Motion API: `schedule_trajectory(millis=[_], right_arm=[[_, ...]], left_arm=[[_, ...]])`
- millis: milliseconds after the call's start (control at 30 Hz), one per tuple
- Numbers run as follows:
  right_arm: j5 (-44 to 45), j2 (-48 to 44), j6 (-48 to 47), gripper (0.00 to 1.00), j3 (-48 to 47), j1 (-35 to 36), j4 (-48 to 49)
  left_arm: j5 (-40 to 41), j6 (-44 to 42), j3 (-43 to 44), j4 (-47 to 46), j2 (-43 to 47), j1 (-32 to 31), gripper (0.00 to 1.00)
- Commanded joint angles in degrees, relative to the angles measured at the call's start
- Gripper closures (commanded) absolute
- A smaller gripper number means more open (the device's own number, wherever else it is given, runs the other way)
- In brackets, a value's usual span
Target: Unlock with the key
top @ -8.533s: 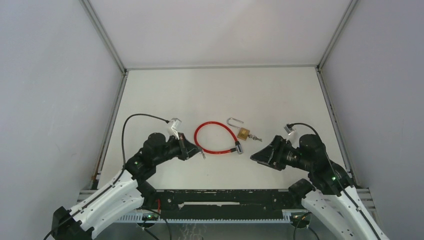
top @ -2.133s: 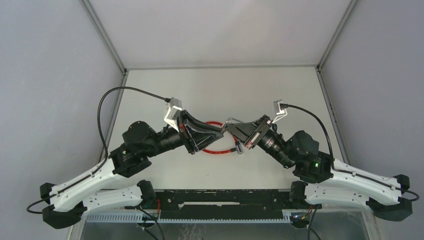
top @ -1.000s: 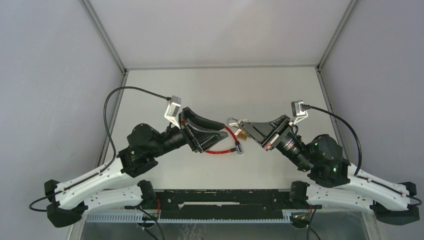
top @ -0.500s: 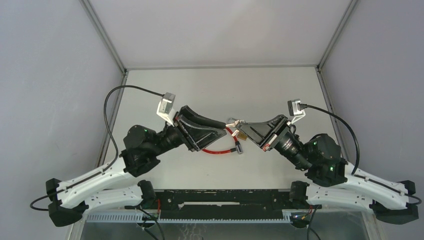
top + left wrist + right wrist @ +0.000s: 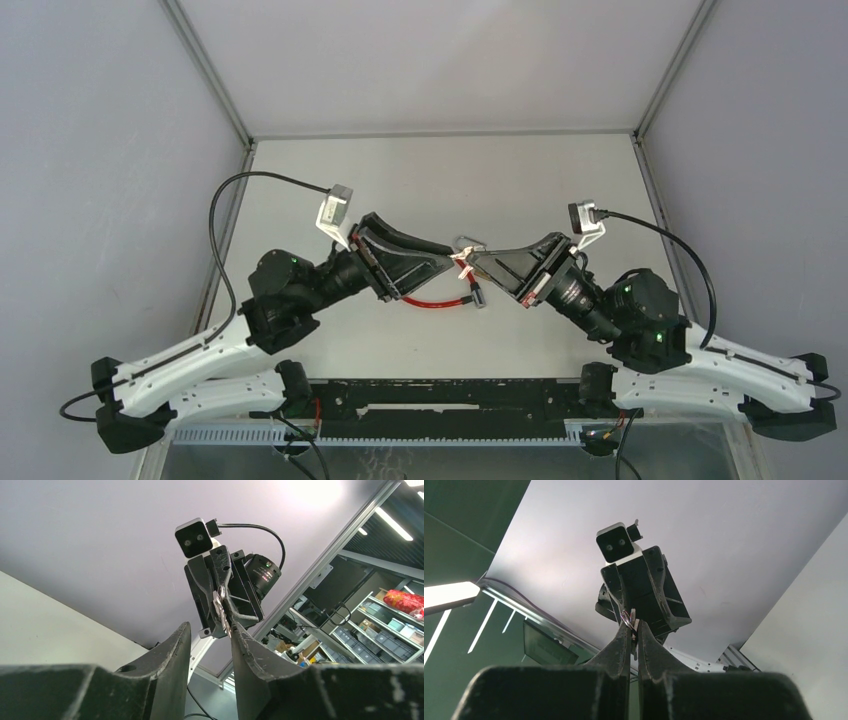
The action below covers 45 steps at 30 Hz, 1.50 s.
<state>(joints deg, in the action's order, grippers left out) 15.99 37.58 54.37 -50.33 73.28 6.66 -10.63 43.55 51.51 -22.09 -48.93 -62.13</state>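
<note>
We pinch the key [image 5: 627, 616] in our right gripper [image 5: 630, 629]; our left gripper [image 5: 210, 626], jaws apart opposite, could knock it loose.

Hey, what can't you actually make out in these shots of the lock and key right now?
Padlock body: top view, hidden where left gripper and right gripper meet; only the shackle shows.
Keyhole: out of sight in every view; right wrist shows just a key ring pinched edge-on.
Red cable lock: top view, partly under the left gripper.
</note>
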Motion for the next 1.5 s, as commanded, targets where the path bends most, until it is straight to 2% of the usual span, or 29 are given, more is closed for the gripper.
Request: schedule_trajectory(millis=[0, 133, 300, 333, 533, 567, 633, 667, 700, 733, 867, 1000, 1233, 1467], right_arm=[[0.29, 1.00, -0.41, 1.00, -2.26, 1.34, 2.36], [0.77, 1.43, -0.79, 1.00, -2.30, 2.06, 3.13], [1.52, 1.39, -1.27, 1.00, -2.24, 2.62, 3.27], [1.60, 1.43, -1.37, 1.00, -2.24, 2.71, 3.34], [2.57, 1.33, -1.97, 1.00, -2.30, 3.16, 2.64], [3.53, 0.99, -1.69, 0.86, -2.27, 3.18, 1.73], [6.82, -0.68, -1.31, 0.46, -3.29, 3.11, -3.33], [8.75, -1.58, -1.45, 0.17, -3.82, 3.18, -6.89], [10.60, -2.71, -1.69, 0.03, -4.07, 3.12, -11.08], [12.49, -3.79, -2.32, 0.01, -4.13, 2.98, -15.27], [14.12, -7.25, -10.01, 0.01, -4.12, 2.78, -21.77], [9.77, -8.35, -19.21, 0.05, -4.03, 2.55, -22.46], [-1.24, -5.02, -24.89, 0.23, -2.95, 1.39, -15.03], [-9.70, -1.05, -21.86, 0.28, -2.94, -2.94, -14.17]], left_arm=[[0.93, 0.48, -0.16, -1.19, 1.19, 0.25, 0.62], [0.72, 0.74, 0.26, -0.98, 1.27, 0.25, 0.72], [0.70, 0.57, 0.26, -0.02, 1.67, 0.25, 0.97], [0.89, 0.55, 0.31, 0.33, 1.78, 0.25, 1.00], [1.59, -0.93, 0.96, 2.51, 2.66, 0.24, 1.00], [2.03, -1.69, 1.56, 4.18, 2.74, 0.24, 1.00], [3.18, -3.87, 3.40, 8.97, 2.90, 0.24, 1.00], [3.86, -5.17, 4.43, 11.66, 2.92, 0.25, 1.00], [4.52, -6.47, 5.79, 16.64, 2.89, 0.25, 1.00], [5.28, -8.10, 7.30, 20.63, 2.57, 0.25, 1.00], [5.92, -13.16, 14.07, 36.95, -0.58, 0.25, 1.00], [4.61, -14.82, 18.87, 46.27, -3.38, 0.23, 1.00], [-1.82, -13.11, 22.74, 48.89, -4.74, 0.25, 1.00], [-4.36, -9.66, 24.76, 48.76, -5.06, 0.23, 1.00]])
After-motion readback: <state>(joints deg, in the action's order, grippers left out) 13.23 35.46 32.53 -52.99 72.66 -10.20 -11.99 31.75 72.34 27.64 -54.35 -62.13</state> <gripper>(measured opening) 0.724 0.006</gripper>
